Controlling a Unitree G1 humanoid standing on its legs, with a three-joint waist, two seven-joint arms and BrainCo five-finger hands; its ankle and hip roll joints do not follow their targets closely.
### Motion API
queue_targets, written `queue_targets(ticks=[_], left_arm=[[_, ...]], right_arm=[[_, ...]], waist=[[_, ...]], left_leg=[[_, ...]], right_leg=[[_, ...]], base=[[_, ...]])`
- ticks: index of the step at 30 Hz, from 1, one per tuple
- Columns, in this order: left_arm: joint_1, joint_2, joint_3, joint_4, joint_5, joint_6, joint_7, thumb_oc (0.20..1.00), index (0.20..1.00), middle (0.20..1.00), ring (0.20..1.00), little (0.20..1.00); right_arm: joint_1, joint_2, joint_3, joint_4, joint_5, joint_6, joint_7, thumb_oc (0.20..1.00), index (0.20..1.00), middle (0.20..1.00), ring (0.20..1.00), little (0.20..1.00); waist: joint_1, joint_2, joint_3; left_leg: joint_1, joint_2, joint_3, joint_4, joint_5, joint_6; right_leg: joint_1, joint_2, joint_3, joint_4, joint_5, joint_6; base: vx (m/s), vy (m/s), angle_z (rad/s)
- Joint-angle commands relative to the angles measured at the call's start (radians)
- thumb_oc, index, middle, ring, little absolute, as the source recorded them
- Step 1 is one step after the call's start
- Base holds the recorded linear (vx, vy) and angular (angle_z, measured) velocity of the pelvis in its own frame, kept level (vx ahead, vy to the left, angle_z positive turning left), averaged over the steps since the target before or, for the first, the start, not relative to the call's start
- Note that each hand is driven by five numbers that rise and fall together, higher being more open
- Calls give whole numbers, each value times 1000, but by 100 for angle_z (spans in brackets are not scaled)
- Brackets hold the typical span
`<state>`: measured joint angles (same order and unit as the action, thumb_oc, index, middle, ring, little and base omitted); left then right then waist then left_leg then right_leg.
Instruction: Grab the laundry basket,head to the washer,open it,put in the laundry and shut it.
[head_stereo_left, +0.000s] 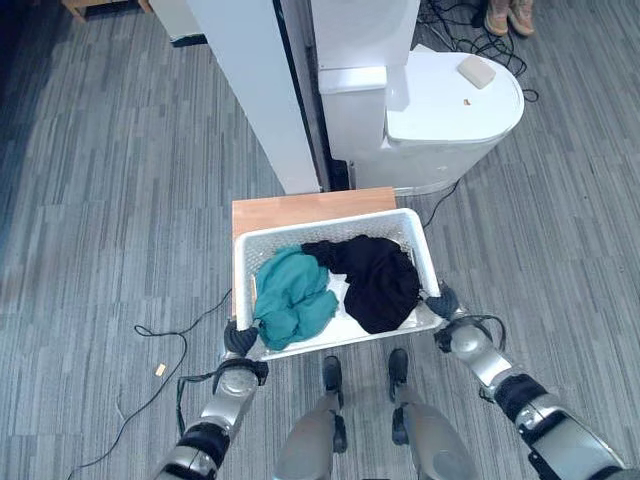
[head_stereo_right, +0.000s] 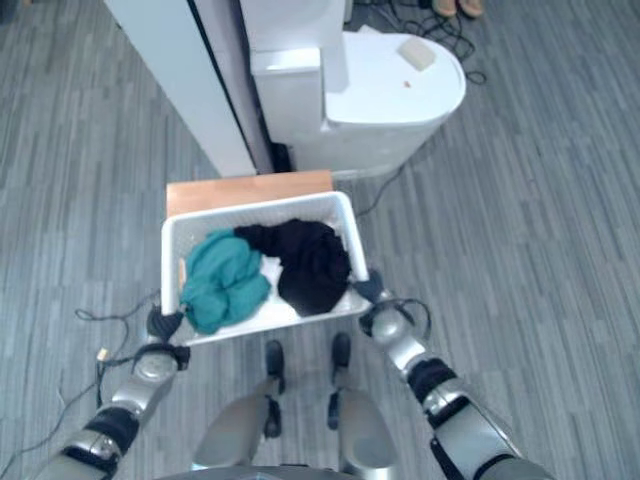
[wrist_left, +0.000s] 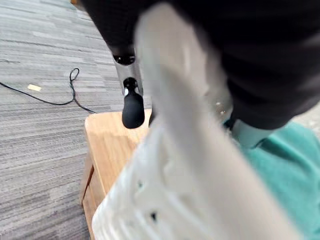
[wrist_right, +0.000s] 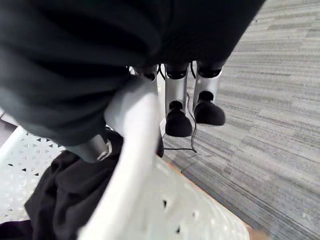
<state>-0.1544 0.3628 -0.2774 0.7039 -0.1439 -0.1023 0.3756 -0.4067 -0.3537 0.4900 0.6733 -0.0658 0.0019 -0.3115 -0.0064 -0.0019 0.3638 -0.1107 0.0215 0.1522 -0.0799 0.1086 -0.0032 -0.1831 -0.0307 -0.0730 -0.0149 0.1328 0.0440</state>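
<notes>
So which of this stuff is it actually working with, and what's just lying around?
Part of the job:
- white basket, gripped at each end by the left hand and right hand
- teal cloth and black cloth inside it

Just lying about:
- wooden stool under the basket
- white fixture ahead
- tan block on the fixture
- a person's shoes
- white panel

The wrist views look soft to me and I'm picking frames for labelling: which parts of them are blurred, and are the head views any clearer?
Left wrist view: the white perforated plastic laundry basket rim is smeared, floor sharper. Right wrist view: that rim and the dark ribbed cover of the right hand are out of focus. Left eye view: teal cloth, black cloth and the left hand are crisp under even light.
</notes>
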Motion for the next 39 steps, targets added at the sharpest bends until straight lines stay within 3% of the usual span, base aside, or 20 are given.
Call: queue_targets(ticks=[1,8,10,12,13,15,17,18,19,20,21,24,26,27,28,30,31,35,36,39], left_arm=[[20,23,20,-153,-5,-96,-57,200,200,200,200,200],[164,33,14,-407,10,-87,-151,200,200,200,200,200],[183,36,-7,-476,32,-87,-173,200,200,200,200,200],[184,37,-14,-494,37,-89,-175,200,200,200,200,200],[189,39,-21,-525,49,-91,-175,200,200,200,200,200],[191,41,-21,-542,54,-93,-173,200,200,200,200,200],[189,44,-18,-562,58,-94,-173,200,200,200,200,200],[187,47,-18,-566,55,-95,-171,200,200,200,200,200],[187,61,-10,-582,56,-96,-174,200,200,200,200,200],[188,62,-10,-584,56,-95,-174,200,200,200,200,200],[216,70,-1,-592,57,-87,-181,200,200,200,200,200],[236,61,9,-574,58,-82,-196,200,200,200,200,200],[242,51,8,-557,55,-83,-214,200,200,200,200,200],[235,38,-2,-553,37,-85,-205,200,200,200,200,200],[234,34,-7,-550,31,-81,-205,200,200,200,200,200],[241,30,-18,-557,25,-84,-199,200,200,200,200,200],[248,26,-18,-559,20,-84,-192,200,200,200,200,200],[249,24,-13,-560,14,-79,-185,200,200,200,200,200],[248,23,-3,-562,14,-77,-180,200,200,200,200,200],[247,21,9,-568,15,-69,-171,200,200,200,200,200]], right_arm=[[57,11,-24,-174,7,-89,52,200,200,200,200,200],[291,-74,-168,-500,2,-112,116,200,200,200,200,200],[366,-82,-209,-608,7,-128,141,200,200,200,200,200],[387,-82,-217,-631,16,-133,146,200,200,200,200,200],[422,-83,-229,-684,42,-144,162,200,200,200,200,200],[434,-89,-237,-705,53,-149,170,200,200,200,200,200],[449,-96,-248,-742,59,-159,176,200,200,200,200,200],[452,-98,-254,-749,63,-163,174,200,200,200,200,200],[458,-97,-256,-765,70,-170,174,200,200,200,200,200],[460,-97,-257,-766,71,-170,175,200,200,200,200,200],[463,-103,-261,-774,70,-169,178,200,200,200,200,200],[483,-103,-272,-776,76,-165,187,200,200,200,200,200],[508,-120,-295,-785,82,-170,187,200,200,200,200,200],[498,-144,-300,-780,82,-169,176,200,200,200,200,200],[494,-154,-307,-779,83,-165,169,200,200,200,200,200],[494,-163,-314,-796,87,-159,167,200,200,200,200,200],[498,-166,-312,-796,87,-155,168,200,200,200,200,200],[492,-163,-302,-786,86,-150,161,200,200,200,200,200],[485,-159,-299,-777,77,-144,151,200,200,200,200,200],[476,-146,-300,-770,85,-148,133,200,200,200,200,200]], waist=[[-3,-54,-82],[-63,-52,-137],[-113,-47,-149],[-131,-46,-154],[-158,-41,-162],[-167,-39,-164],[-176,-32,-167],[-175,-27,-166],[-148,-6,-169],[-151,-6,-169],[-155,-7,-180],[-174,-7,-190],[-191,-7,-195],[-179,1,-175],[-165,-1,-171],[-134,-26,-165],[-115,-45,-167],[-87,-55,-164],[-64,-51,-159],[-35,-39,-156]], left_leg=[[0,-17,-15,106,-140,-9],[93,-1,58,133,-192,2],[137,7,121,135,-216,9],[148,11,149,135,-222,10],[166,20,209,136,-231,11],[176,27,240,136,-236,9],[189,42,283,136,-239,5],[199,54,309,130,-235,-1],[225,86,341,119,-246,-18],[225,88,338,118,-246,-19],[241,103,379,114,-239,-29],[262,118,407,138,-253,-39],[253,173,422,258,-262,-55],[212,215,368,389,-195,-88],[181,200,294,439,-170,-86],[69,95,138,460,-199,-47],[28,40,61,417,-247,-33],[-32,-33,-22,365,-232,-23],[-67,-77,-94,299,-180,-30],[-125,-115,-145,246,-102,-35]], right_leg=[[-7,-75,33,73,-97,87],[47,-56,92,75,-111,96],[48,-38,134,89,-115,108],[43,-33,146,94,-111,114],[30,-22,165,93,-103,124],[22,-19,166,94,-96,129],[8,-26,127,98,-90,132],[-5,-41,65,106,-88,130],[-8,-104,-152,125,-119,123],[-6,-103,-156,125,-121,122],[-1,-131,-256,144,-135,104],[-12,-117,-214,149,-151,97],[8,-89,-173,141,-176,72],[39,-49,-155,137,-208,37],[58,-31,-137,131,-214,26],[80,-22,-92,105,-200,15],[105,-15,-37,83,-201,22],[132,2,19,65,-198,21],[161,35,67,52,-199,19],[205,75,136,51,-217,12]], base=[[68,18,-14],[39,11,-37],[18,27,-53],[11,1,-94],[23,-4,-128],[21,-57,-121],[26,-136,-126],[89,-220,-111],[84,-170,-120],[120,-307,-208],[47,-204,-202],[159,-235,-134],[262,-371,-78],[258,-344,-44],[270,-291,-39],[210,-174,-98],[155,-111,-127],[211,-49,-80],[214,-44,-102],[259,-3,-88]])
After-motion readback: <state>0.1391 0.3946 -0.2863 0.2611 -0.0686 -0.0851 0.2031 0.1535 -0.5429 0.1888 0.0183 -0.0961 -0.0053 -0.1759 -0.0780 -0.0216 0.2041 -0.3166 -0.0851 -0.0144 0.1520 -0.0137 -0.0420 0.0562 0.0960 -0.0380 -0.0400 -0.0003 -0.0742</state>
